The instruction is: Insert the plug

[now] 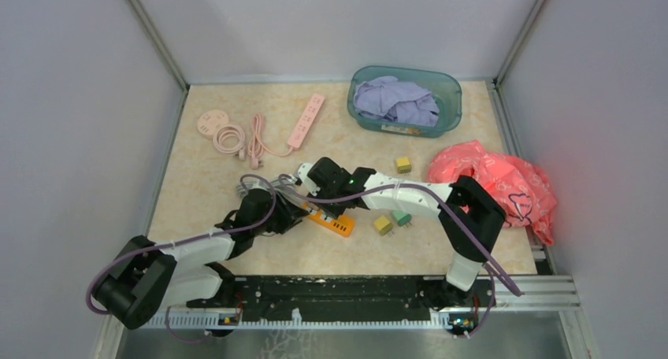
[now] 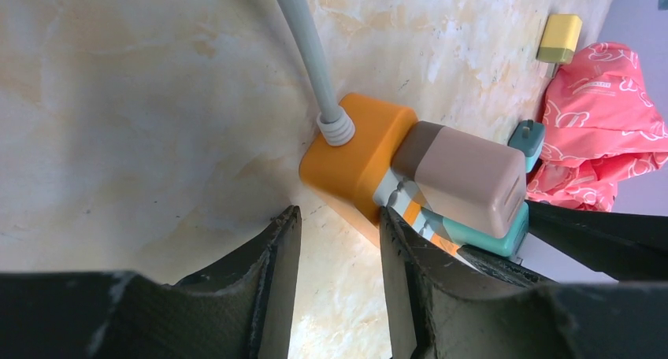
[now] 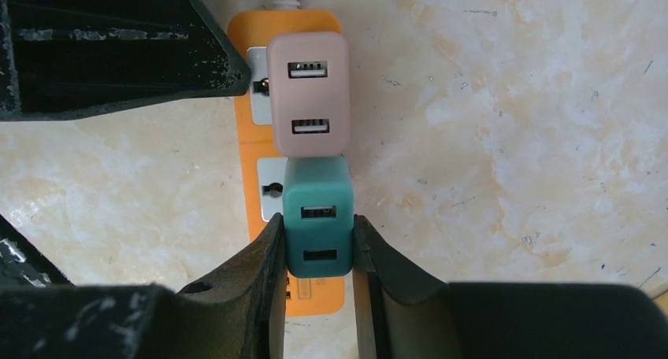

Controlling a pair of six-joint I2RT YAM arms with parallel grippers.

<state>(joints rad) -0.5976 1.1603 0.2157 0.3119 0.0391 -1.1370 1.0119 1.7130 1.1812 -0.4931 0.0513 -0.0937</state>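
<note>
An orange power strip (image 1: 339, 224) lies mid-table with its grey cord (image 2: 311, 52) leading away. A beige USB plug (image 3: 308, 94) sits in the strip's (image 3: 246, 166) top socket. My right gripper (image 3: 317, 245) is shut on a teal USB plug (image 3: 317, 217) that stands on the strip just below the beige one; whether its pins are fully seated is hidden. My left gripper (image 2: 339, 249) is open and empty. Its right finger (image 2: 406, 284) rests against the strip's side (image 2: 354, 158), near the cord end. The teal plug (image 2: 482, 235) shows under the beige one (image 2: 465, 174).
A yellow plug (image 1: 383, 224) and a green plug (image 1: 402, 217) lie right of the strip, with another yellow plug (image 1: 403, 164) further back. A pink bag (image 1: 496, 186) lies at the right. A teal basin (image 1: 450, 85) holds purple cloth. A pink power strip (image 1: 306, 120) lies at the back.
</note>
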